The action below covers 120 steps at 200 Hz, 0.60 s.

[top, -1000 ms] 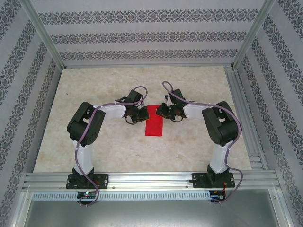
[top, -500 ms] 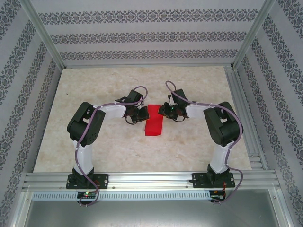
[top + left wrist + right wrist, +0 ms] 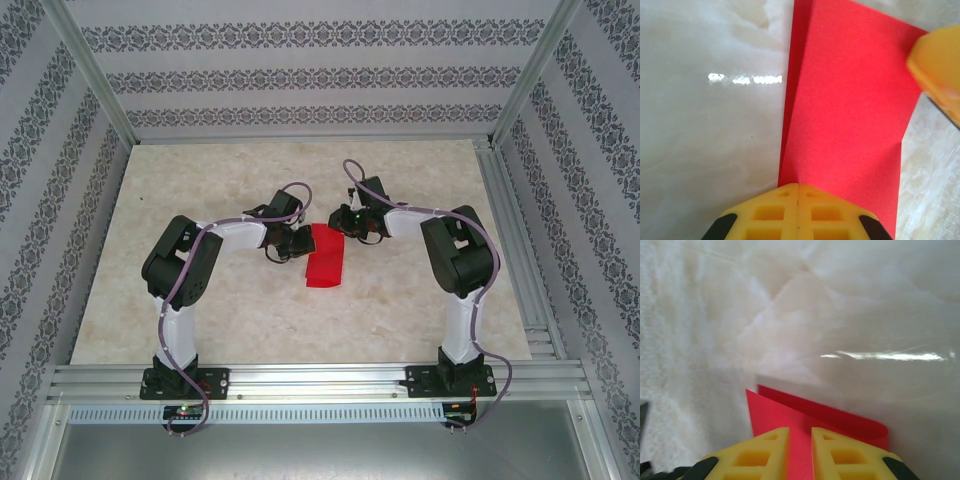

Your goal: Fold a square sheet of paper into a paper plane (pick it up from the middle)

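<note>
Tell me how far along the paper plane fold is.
Early stage. Done: the red sheet of paper lies on the table folded in half, two layers showing along its edge. In hand: the left claw is shut at one long edge, and the right claw, slightly open, is at the far right corner, which curls up. Left: nose corners, wings and a pointed tip; none show yet.

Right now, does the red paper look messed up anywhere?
A little. The folded red paper isn't lined up neatly: a darker strip of the under layer peeks out along one long edge in the left wrist view. Its far corner by the right gripper looks curled upward. No tears show.
</note>
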Tool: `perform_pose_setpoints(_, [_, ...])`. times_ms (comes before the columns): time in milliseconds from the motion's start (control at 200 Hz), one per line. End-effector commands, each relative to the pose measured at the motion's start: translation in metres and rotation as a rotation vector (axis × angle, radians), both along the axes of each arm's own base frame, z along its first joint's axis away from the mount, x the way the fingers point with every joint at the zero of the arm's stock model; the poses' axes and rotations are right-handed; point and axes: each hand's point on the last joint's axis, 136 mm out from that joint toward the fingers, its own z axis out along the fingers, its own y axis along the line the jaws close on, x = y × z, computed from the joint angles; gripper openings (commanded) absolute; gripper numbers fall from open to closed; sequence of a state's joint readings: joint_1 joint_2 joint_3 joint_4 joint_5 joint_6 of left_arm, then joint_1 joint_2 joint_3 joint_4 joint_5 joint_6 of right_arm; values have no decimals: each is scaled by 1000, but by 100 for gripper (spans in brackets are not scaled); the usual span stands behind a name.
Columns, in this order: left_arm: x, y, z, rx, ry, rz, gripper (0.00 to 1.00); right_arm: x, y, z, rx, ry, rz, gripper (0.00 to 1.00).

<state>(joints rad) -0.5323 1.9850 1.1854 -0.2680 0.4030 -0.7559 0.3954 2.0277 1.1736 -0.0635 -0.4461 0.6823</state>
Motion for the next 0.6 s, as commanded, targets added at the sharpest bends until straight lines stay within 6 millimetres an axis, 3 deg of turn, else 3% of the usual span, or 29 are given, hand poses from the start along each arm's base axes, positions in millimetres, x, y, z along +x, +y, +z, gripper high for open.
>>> perform_pose_setpoints(0, [-32,30,-47,175,127,-5,5,6,-13,-12,-37,16,-8,19])
perform_pose_setpoints(115, [-32,29,-47,173,129,-8,5,12,-14,-4,-43,-3,0,20])
perform_pose_setpoints(315, [-32,28,-46,172,127,-9,5,8,-6,42,7,-77,23,21])
perform_pose_setpoints(594, [-32,26,-47,171,126,-8,5,-43,7,23,25,4,74,21])
